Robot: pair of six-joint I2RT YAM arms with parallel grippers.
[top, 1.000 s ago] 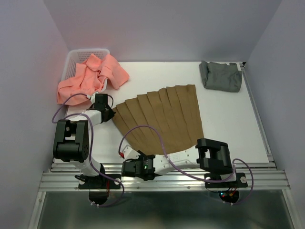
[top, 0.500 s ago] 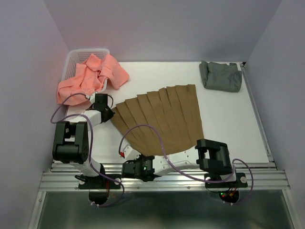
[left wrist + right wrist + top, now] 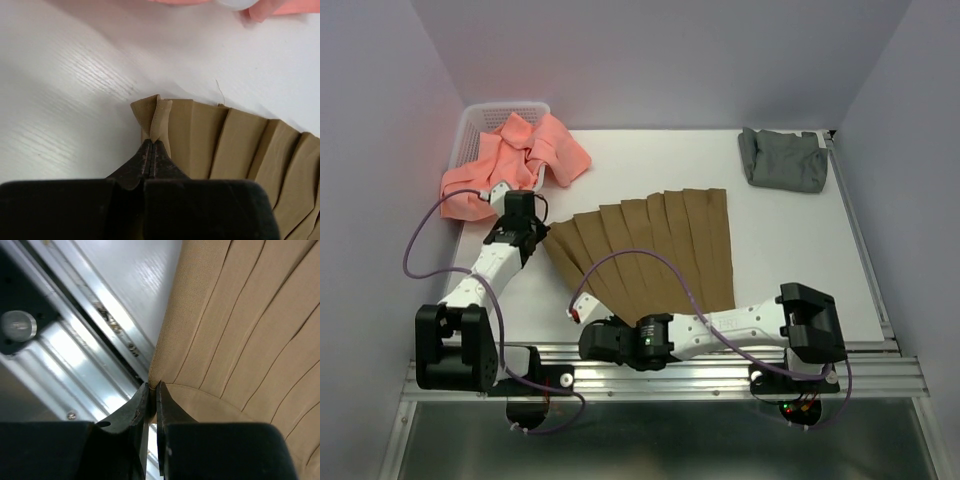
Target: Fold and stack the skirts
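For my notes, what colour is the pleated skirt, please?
The pleated skirt is tan-brown, clearest in the top view.

Most of the basket (image 3: 505,107) at the far-left corner is buried under the pink skirt (image 3: 515,155). From above, the right arm (image 3: 720,326) covers the near hem of the tan skirt (image 3: 650,250).

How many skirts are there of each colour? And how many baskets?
Salmon-pink skirt: 1
Tan-brown skirt: 1
Grey skirt: 1
White basket: 1
Total: 4 things
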